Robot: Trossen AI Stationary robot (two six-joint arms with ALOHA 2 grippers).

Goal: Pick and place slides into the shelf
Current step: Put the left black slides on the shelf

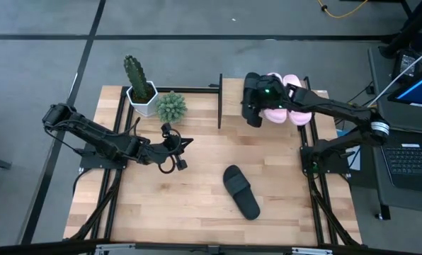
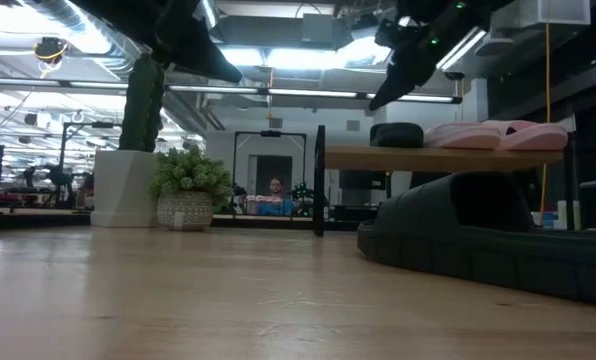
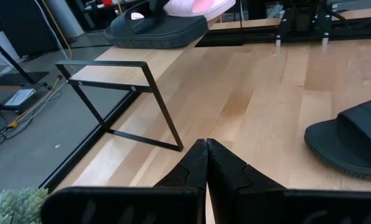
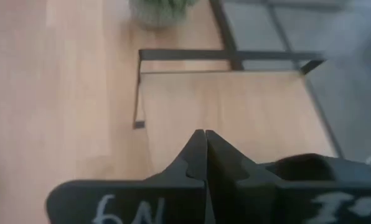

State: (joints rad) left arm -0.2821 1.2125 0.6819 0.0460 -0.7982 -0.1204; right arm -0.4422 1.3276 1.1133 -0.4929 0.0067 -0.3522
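Three slides sit on the shelf (image 1: 229, 88), the small wooden-topped rack with a thin black frame at the table's far edge: two pale pink slides (image 1: 290, 106) lie side by side toward the shelf's right end, and one black slide (image 1: 254, 91) rests just beside them, toward the middle of the board. The shelf's left part is bare wood. A second black slide (image 1: 241, 191) lies on the table (image 1: 197, 205), well in front of the shelf and apart from it. The right gripper (image 1: 254, 119) hangs above the shelf by the black slide there, its fingers (image 4: 201, 155) pressed together and holding nothing. The left gripper (image 1: 185, 144) is raised over the table to the left of the shelf, fingers (image 3: 204, 168) likewise closed and empty. Two potted plants, a tall cactus (image 1: 134, 74) and a round succulent (image 1: 170, 105), stand left of the shelf.
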